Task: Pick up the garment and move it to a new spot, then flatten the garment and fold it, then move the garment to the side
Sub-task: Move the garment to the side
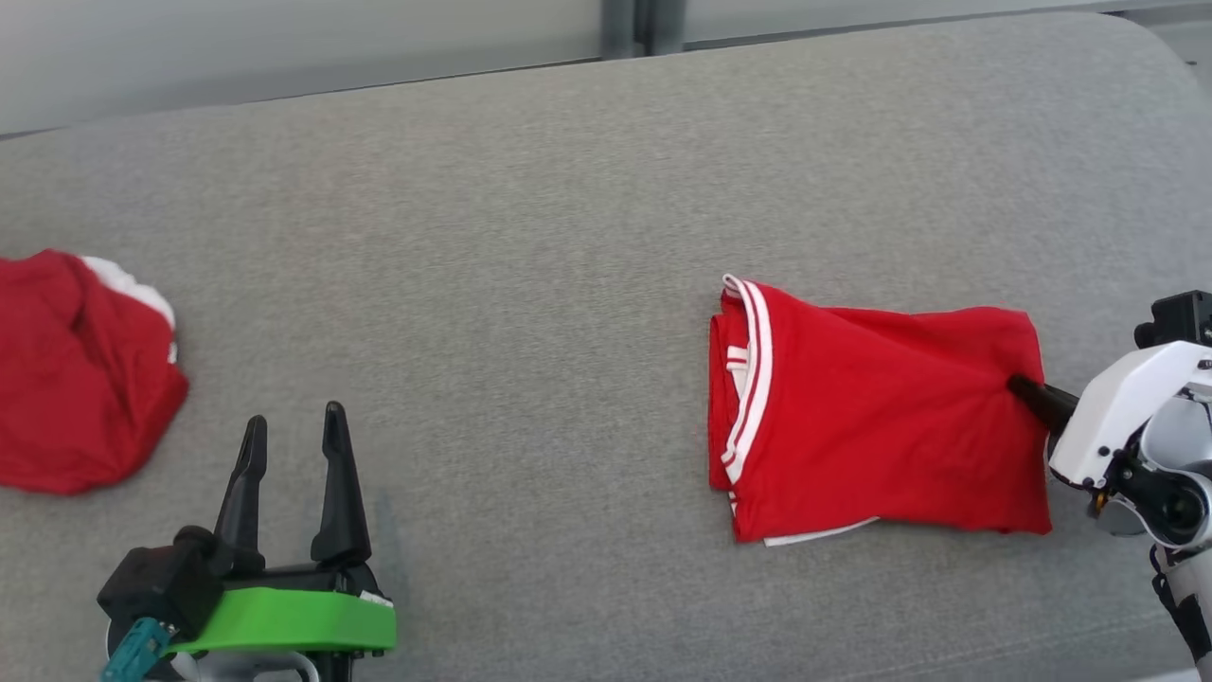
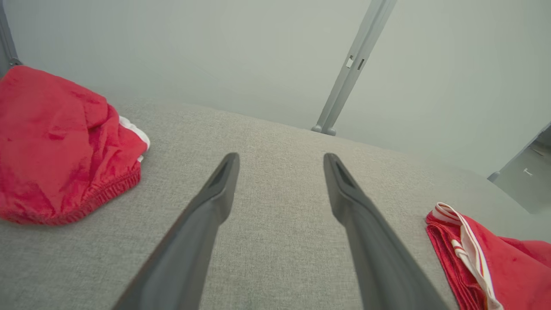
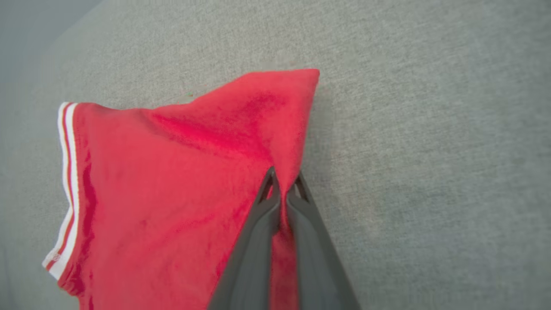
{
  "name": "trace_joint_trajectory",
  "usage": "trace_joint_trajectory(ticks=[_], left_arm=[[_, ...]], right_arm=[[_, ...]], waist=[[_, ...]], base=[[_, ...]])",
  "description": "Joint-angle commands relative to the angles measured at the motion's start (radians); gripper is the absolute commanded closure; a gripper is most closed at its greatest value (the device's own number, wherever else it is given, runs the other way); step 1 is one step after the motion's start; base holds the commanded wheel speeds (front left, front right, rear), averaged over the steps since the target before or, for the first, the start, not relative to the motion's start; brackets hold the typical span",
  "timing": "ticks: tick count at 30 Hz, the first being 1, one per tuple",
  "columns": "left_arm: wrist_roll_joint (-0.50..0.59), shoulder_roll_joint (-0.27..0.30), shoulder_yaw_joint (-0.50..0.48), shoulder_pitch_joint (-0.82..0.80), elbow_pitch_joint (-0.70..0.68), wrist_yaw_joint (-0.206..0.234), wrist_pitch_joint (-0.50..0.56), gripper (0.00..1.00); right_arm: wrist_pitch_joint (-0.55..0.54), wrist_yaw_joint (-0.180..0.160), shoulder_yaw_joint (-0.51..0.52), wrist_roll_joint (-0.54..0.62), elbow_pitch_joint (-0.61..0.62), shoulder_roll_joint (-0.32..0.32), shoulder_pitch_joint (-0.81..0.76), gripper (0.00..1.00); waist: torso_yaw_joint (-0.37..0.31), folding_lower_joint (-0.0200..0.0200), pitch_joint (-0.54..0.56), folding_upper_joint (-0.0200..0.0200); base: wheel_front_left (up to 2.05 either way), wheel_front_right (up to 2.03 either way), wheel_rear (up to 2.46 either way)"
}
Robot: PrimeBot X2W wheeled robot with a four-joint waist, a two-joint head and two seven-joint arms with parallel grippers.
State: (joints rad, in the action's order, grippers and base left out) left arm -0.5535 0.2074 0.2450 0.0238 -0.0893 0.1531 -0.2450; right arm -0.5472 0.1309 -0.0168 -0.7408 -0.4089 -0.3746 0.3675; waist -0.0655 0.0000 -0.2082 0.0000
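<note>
Head view: right gripper (image 1: pixel 1019 386) pinched shut on the right-hand edge of the folded garment (image 1: pixel 881 417).
The garment lies flat on the grey cushion (image 1: pixel 530 189), right of centre, its long axis running left to right, so all its cloth stretches leftward from the closed fingers toward the striped hem (image 1: pixel 753 379). The left gripper (image 1: pixel 294 417) hovers wide open and well apart, nearer a crumpled red garment (image 1: pixel 76 379); I judge a sideways drag falls to the right arm.
</note>
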Motion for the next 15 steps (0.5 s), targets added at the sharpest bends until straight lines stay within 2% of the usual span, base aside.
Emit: trace_joint_trajectory(ticks=[1,8,15], left_arm=[[0.011,0.017,-0.002,-0.024,-0.011,0.005,0.012,0.00],[0.020,0.032,0.009,-0.056,-0.033,0.009,0.052,0.00],[0.029,0.023,0.051,-0.095,-0.042,0.005,0.091,0.00]], right_arm=[[0.014,0.000,0.003,-0.018,-0.014,-0.015,-0.015,1.00],[0.045,0.000,0.004,-0.026,-0.069,-0.047,-0.003,1.00],[0.084,0.000,-0.012,0.004,-0.149,-0.112,0.125,1.00]], waist=[[-0.149,0.0000,-0.011,0.0000],[-0.222,0.0000,-0.056,0.0000],[-0.194,0.0000,-0.118,0.0000]], base=[[0.00,0.00,0.00],[0.00,0.00,0.00],[0.00,0.00,0.00]])
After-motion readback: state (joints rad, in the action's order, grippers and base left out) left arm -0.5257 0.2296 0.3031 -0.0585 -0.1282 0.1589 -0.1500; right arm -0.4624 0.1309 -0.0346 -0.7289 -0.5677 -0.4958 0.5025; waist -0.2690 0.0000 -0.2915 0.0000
